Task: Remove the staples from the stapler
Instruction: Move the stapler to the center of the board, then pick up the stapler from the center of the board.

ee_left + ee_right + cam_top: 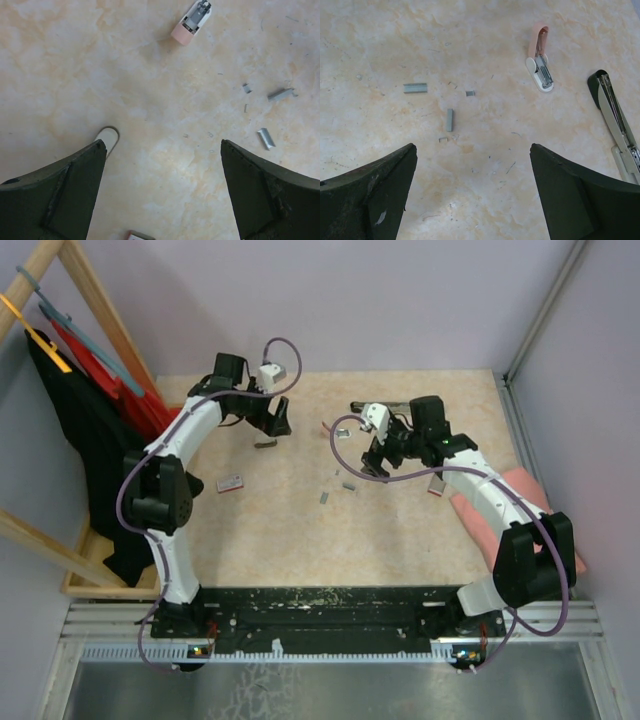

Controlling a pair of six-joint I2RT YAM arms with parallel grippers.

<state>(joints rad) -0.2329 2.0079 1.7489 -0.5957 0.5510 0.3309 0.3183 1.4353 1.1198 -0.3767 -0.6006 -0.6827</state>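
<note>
Several short grey staple strips lie loose on the table: in the right wrist view one strip (pixel 415 88), a second (pixel 450 120) and a small piece (pixel 470 93); in the left wrist view two strips (pixel 266 138) (pixel 281 94); in the top view they show as small specks (pixel 349 483). A pink-and-white mini stapler (pixel 540 62) (pixel 192 22) (pixel 340 428) lies open beyond them. My left gripper (pixel 163 145) (pixel 278 425) is open and empty above bare table. My right gripper (pixel 472 150) (pixel 380 458) is open and empty, just short of the strips.
A larger dark-and-beige stapler (pixel 617 125) lies open beyond the right gripper. A small red-and-white box (pixel 230 483) lies at mid-left. A beige rounded object (pixel 107 137) sits by my left finger. A pink cloth (pixel 505 502) lies at the right, a wooden rack (pixel 80 360) at the left.
</note>
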